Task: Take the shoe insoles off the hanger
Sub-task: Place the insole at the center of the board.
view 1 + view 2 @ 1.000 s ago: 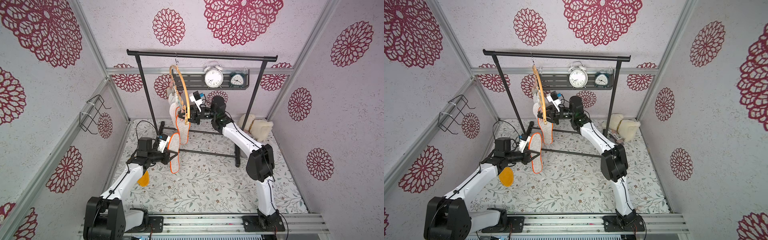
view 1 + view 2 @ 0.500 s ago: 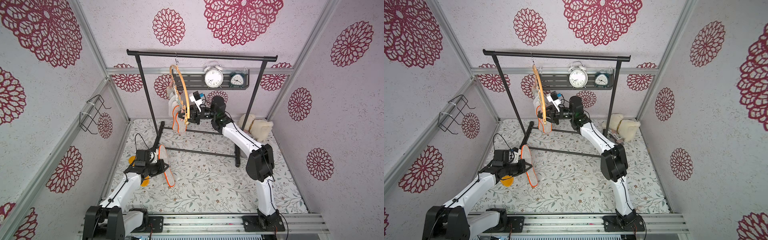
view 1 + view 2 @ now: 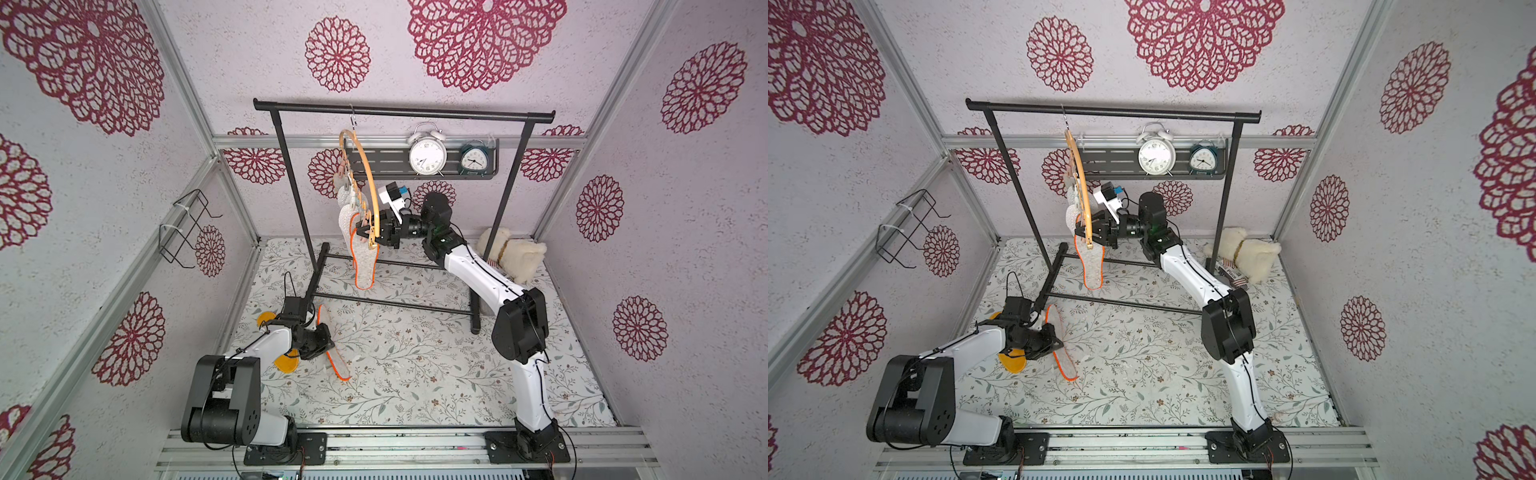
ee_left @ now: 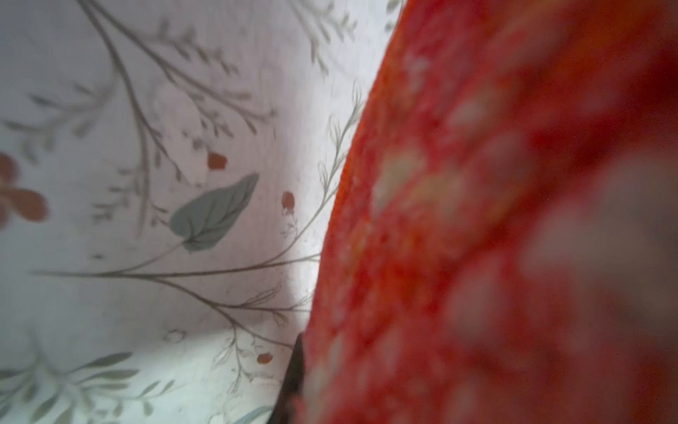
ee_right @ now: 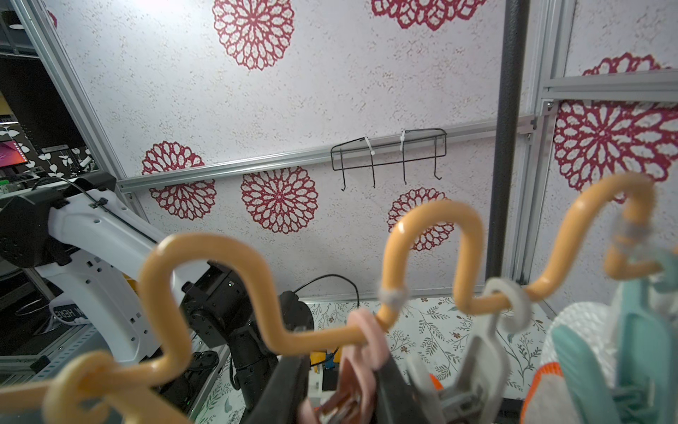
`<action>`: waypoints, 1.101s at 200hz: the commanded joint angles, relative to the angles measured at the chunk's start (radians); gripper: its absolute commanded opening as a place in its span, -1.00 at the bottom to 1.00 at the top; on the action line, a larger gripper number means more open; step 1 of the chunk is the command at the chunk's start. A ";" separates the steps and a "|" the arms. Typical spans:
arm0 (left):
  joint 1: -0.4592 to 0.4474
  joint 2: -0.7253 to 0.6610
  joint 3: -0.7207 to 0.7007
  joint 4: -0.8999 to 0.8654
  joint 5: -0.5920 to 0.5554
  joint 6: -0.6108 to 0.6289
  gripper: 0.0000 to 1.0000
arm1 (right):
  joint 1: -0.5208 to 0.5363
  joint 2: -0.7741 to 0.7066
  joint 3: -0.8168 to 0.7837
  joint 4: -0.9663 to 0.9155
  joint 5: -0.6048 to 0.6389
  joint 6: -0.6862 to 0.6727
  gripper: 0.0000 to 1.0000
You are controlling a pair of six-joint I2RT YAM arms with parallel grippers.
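Two grippers working insoles around the black garment rack [image 3: 403, 112]

A dark label [image 5: 68, 312] by the left arm is showing "HERE". Left of the rack's foot, the left gripper [image 3: 326, 343] is clamping a red-speckled insole [image 3: 338, 368]. Under the rack's rail, the right gripper [image 3: 368, 232] is pinching a pink clothespin [image 5: 357, 341] on the orange hanger [image 3: 365, 174], which is carrying another speckled insole [image 3: 365, 262].

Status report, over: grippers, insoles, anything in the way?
Left gripper shut on red insole, down by table. Right gripper shut on pink peg on hanger; hanging insoles beside it. Yellow insole under left arm.
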 commanded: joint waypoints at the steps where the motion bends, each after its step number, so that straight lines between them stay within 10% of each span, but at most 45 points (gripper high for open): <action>1: -0.018 0.008 0.134 -0.278 -0.175 0.062 -0.98 | -0.005 -0.020 0.006 0.042 0.000 0.014 -1.00; 90: -0.223 0.292 0.430 -0.707 -0.708 -0.069 -0.92 | -0.007 -0.021 -0.001 0.095 0.006 0.049 -1.00; 220: -0.249 0.468 0.408 -0.621 -0.844 -0.047 -0.47 | -0.018 -0.033 -0.029 0.128 0.006 0.076 -1.00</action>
